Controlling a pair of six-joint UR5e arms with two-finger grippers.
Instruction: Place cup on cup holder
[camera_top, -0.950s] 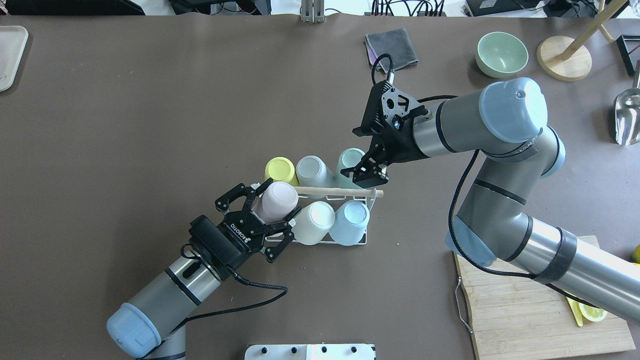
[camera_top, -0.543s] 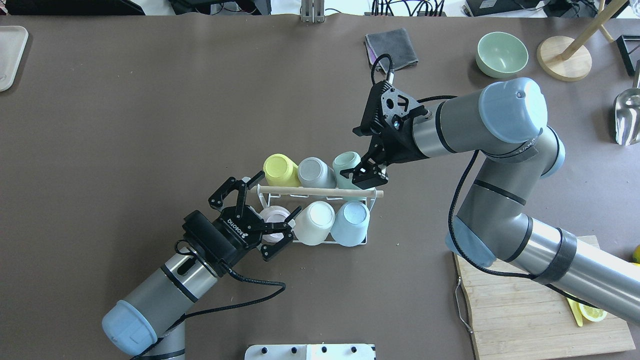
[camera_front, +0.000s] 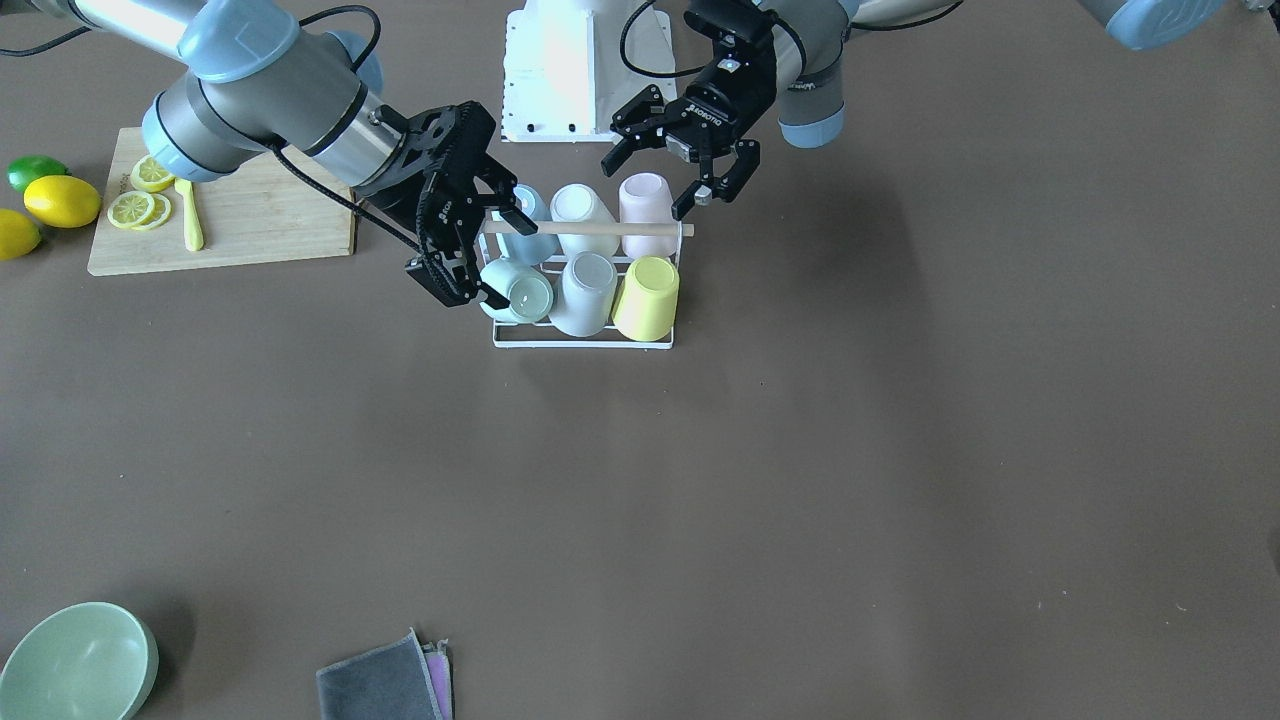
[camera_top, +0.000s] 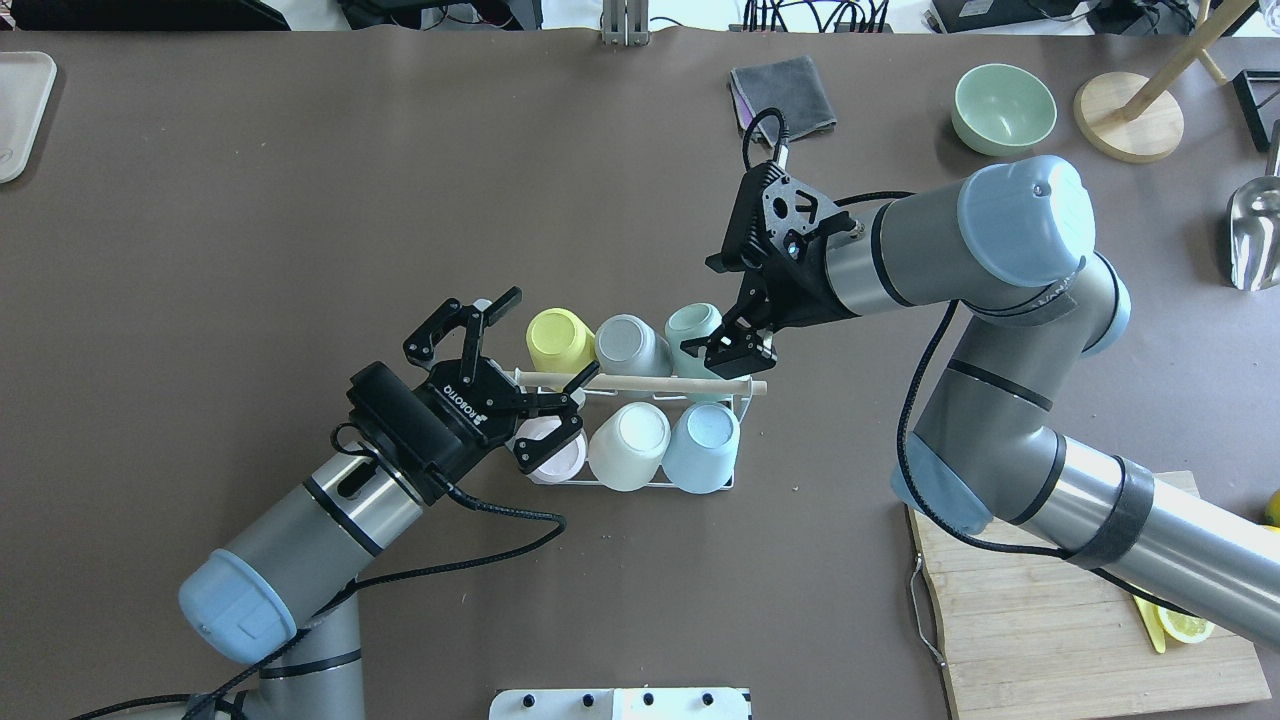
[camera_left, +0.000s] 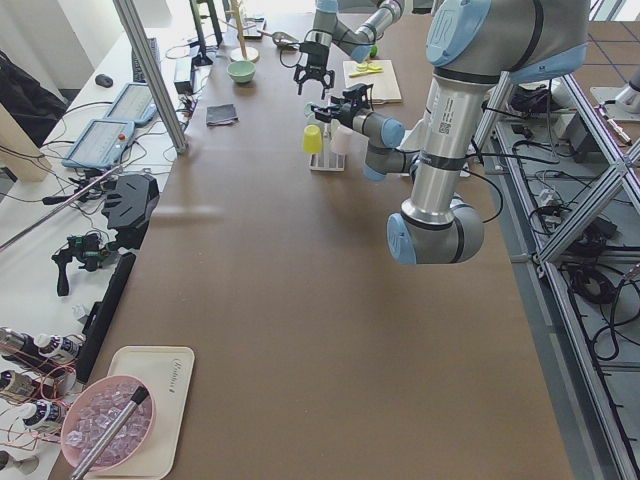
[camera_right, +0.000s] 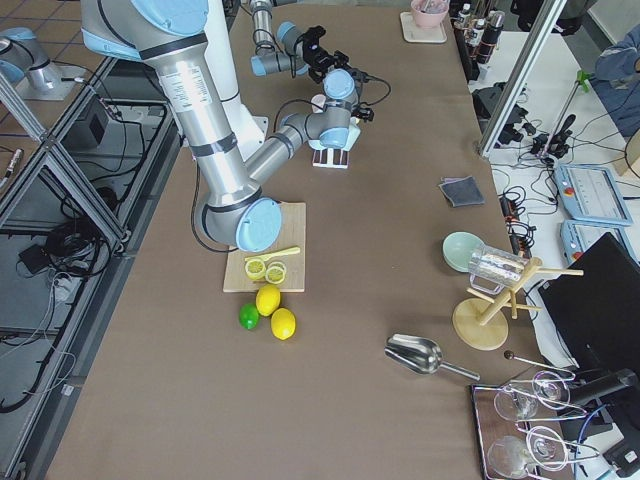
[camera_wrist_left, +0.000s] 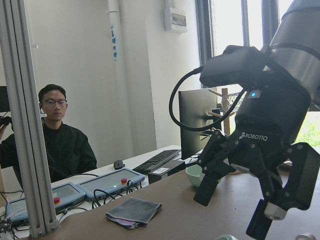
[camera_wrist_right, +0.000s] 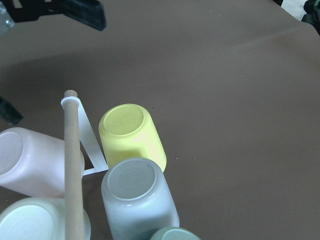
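The cup holder (camera_front: 580, 343) is a white wire rack with a wooden rod (camera_top: 650, 383) across its top, in mid-table. It holds several upside-down cups. The pink cup (camera_front: 645, 205) sits on the prong at the end nearest my left arm; it also shows in the overhead view (camera_top: 555, 455) and the right wrist view (camera_wrist_right: 25, 160). My left gripper (camera_top: 553, 332) is open and empty, hovering above that end of the rack, also in the front view (camera_front: 648, 188). My right gripper (camera_front: 510, 258) is open, its fingers straddling the rack's other end beside the mint cup (camera_top: 695, 325).
A yellow cup (camera_wrist_right: 127, 130) and a grey cup (camera_wrist_right: 137, 195) sit on the far row. A cutting board (camera_top: 1080, 620) with lemon slices lies at front right. A green bowl (camera_top: 1003, 108), a grey cloth (camera_top: 785, 95) and a wooden stand (camera_top: 1128, 115) stand at the back.
My left gripper let go of the pink cup, which settled upside down on the rack. The gripper then drew back and to the left, staying open. The right arm has not moved.
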